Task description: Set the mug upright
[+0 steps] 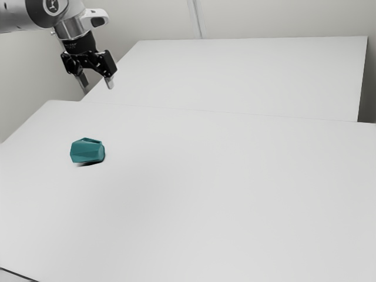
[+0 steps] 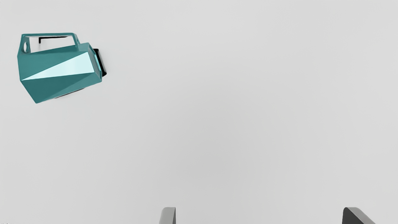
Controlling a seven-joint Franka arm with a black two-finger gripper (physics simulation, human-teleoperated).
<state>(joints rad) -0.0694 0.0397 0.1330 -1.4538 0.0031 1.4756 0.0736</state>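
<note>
the mug point(image 2: 57, 73) is blue-green and it is lying down on its side, so it is not standing up. it sits on the big white table point(image 1: 205, 205), over in the exterior view's left part. its sides are flat bits with pointy corners, and one of them looks very shiny and pale in the wrist view. the handle point(image 2: 49, 34) sticks out from the side of the mug that is away from the gripper's fingers. it has a little round hole near one end. there is a dark shadow point(image 2: 101, 63) close by one end of the mug.

the gripper point(image 1: 98, 88) is black and it is up in the air, well apart from the mug. its two fingers are wide open, with a big gap between them and nothing in it. the fingers point down.

the arm point(image 1: 14, 16) is white and comes in from the exterior view's upper left. behind the table there is another flat white top point(image 1: 252, 76), and pale walls point(image 1: 35, 76) go up past it.
</note>
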